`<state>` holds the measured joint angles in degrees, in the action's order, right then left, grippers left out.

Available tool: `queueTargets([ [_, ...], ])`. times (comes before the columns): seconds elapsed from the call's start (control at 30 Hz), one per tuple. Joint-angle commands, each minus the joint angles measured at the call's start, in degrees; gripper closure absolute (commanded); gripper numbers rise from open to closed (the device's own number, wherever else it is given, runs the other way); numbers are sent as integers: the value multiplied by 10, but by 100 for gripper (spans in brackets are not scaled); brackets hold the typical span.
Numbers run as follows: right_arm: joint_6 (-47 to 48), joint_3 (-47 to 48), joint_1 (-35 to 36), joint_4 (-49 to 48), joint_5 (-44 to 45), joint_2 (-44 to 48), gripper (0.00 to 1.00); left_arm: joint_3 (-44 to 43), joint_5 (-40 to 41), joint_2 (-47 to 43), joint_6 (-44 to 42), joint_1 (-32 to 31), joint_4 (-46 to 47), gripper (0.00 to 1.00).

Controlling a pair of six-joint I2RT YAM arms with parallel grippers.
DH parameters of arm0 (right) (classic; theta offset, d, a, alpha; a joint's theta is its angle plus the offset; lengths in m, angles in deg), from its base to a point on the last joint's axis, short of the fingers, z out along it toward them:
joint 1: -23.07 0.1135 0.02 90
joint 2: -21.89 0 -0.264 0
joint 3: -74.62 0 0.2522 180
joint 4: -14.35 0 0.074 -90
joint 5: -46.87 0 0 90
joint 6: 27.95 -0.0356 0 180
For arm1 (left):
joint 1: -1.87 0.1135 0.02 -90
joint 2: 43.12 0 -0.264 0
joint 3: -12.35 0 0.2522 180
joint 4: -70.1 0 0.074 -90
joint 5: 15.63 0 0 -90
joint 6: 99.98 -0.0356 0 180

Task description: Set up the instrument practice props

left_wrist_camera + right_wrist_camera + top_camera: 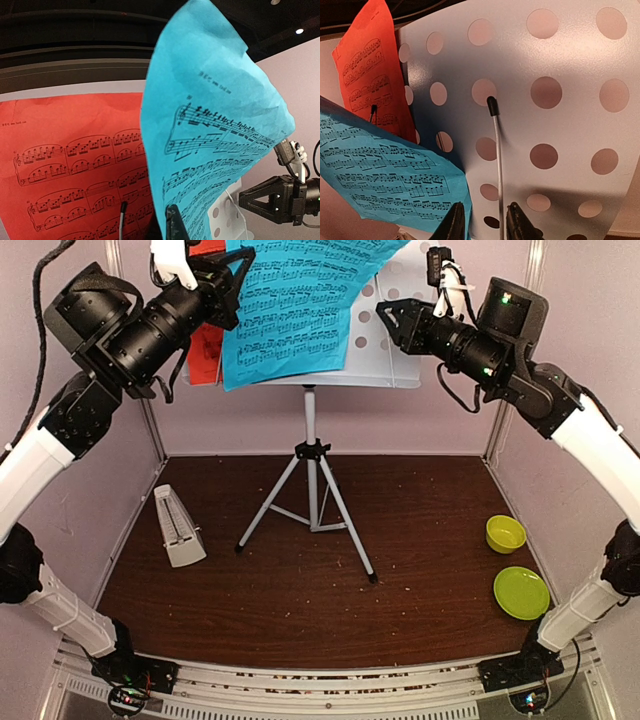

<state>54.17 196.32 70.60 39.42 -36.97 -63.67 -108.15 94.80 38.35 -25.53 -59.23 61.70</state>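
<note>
Left tool (236,278) pinches curled blue page (295,305); right tool (487,225) narrowly parted before perforated desk (570,125)

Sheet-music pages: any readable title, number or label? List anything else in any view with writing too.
Nothing can be quoted.
blue page: a small heading line above the staves, too blurred to read; the rest is notation.
red page: tiny print at the left edge, unreadable; the rest is notation.
metronome: face markings too small to read.
music-stand desk: no text, only holes.
</note>
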Motion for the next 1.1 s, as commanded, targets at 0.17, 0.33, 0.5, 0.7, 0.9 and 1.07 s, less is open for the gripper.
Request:
queueTargets([
  [0.17,11,45,-2,2,20,-28,77,-24,55,12,8,5,61,100],
  [0.33,14,54,-2,1,21,-37,88,-24,58,14,5,5,69,100],
  [0.5,23,61,-2,6,25,-44,100,-23,71,17,5,5,76,100],
  [0.7,44,20,-2,-28,19,-25,100,-25,86,20,-3,6,84,100],
  [0.9,59,-7,-2,-53,17,-9,100,-25,92,25,-7,7,94,100],
  [1.07,50,19,-2,-25,28,-23,98,-27,86,28,-6,9,97,100],
])
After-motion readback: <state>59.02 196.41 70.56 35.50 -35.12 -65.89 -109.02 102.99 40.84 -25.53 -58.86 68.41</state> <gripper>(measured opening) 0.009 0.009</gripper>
